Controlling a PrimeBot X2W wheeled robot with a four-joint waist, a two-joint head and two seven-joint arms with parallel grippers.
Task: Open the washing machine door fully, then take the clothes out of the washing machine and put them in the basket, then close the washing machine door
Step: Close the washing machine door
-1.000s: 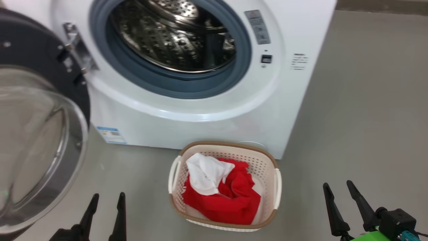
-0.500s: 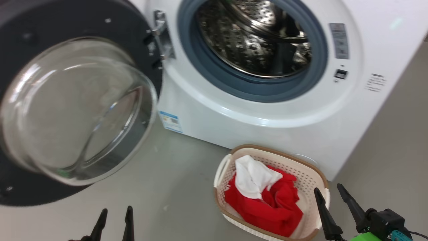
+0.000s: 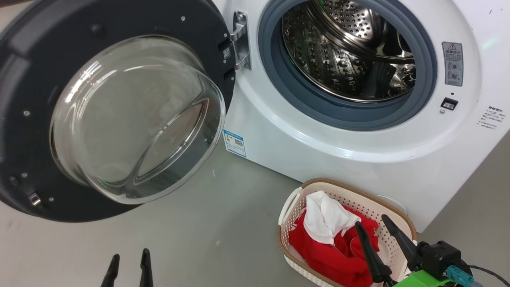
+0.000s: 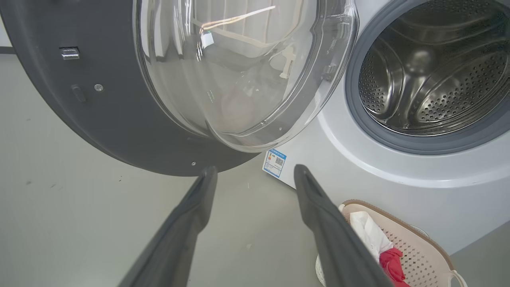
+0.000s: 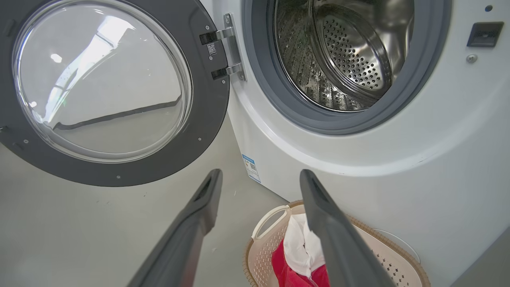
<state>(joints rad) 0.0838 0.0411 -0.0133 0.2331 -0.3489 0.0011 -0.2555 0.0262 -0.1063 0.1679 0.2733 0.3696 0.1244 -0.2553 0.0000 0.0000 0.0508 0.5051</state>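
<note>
Underfoot, smooth grey floor (image 3: 179,247) carries the basket (image 3: 374,205) before the washing machine (image 3: 318,147)

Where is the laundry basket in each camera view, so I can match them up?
Head view: the basket is at the lower right, on the floor before the washing machine.
Left wrist view: the basket is in the bottom right corner, cut off by the edges.
Right wrist view: the basket is at the bottom edge, right of centre.
Shared landmark: the blue label sticker, up-left of the basket everywhere.
</note>
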